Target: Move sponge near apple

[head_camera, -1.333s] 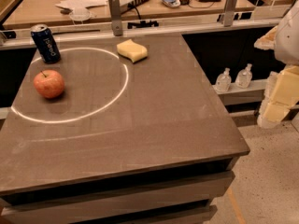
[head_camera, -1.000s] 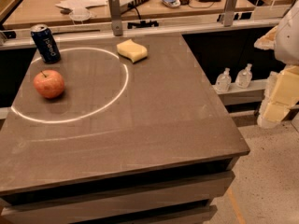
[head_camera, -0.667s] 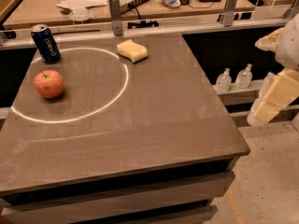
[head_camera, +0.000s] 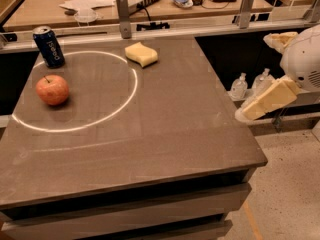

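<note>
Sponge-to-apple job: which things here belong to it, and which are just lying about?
Job:
- sponge, at the table's far edge
- apple, at its left side
- gripper, off the table's right edge, touching nothing

Lying about:
- soda can, behind the apple
- bottles on the shelf to the right
- papers on the desk behind

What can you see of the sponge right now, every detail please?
The sponge is a thick, pale yellow foam block with wavy edges. It lies flat on the brown table near its far edge, just outside the white circle. Only the table touches it; the apple sits apart, across the circle to its left. The hand hangs beyond the table's right side, far from it.
</note>
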